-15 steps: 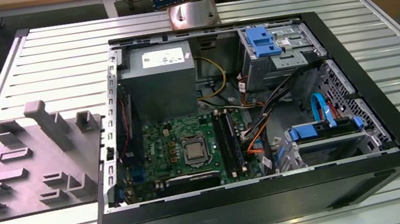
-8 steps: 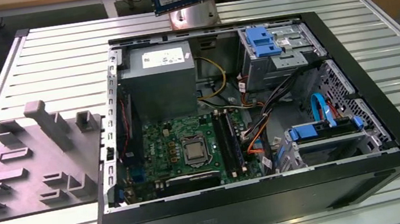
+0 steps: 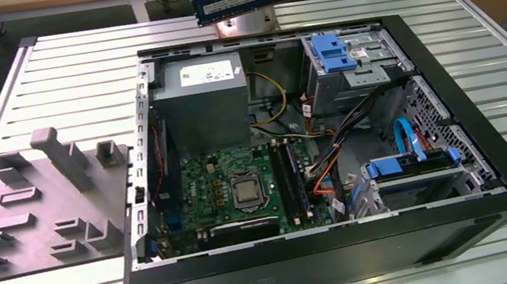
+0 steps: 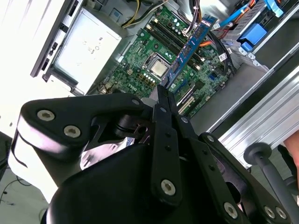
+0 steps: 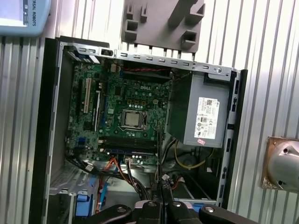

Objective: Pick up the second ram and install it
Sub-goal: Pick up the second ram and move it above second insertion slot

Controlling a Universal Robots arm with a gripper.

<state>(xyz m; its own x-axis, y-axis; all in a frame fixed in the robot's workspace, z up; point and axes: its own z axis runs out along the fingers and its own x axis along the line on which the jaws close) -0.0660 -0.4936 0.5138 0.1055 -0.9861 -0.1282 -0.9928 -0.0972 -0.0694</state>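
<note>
Ribbed metal table [image 3: 74,70], open boxy black computer case [image 3: 300,262] (green board [image 3: 205,182] inside). Claw [image 4: 164,93] clenched on thin flat blue ram stick [image 4: 191,44], held in air above the case.

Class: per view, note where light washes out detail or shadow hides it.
Second wrist view: the table is blown out white and the power supply glares, while the second ram in the tool is evenly lit. Exterior view: shadow fills the case beside the motherboard. First wrist view: the motherboard is evenly lit.
</note>
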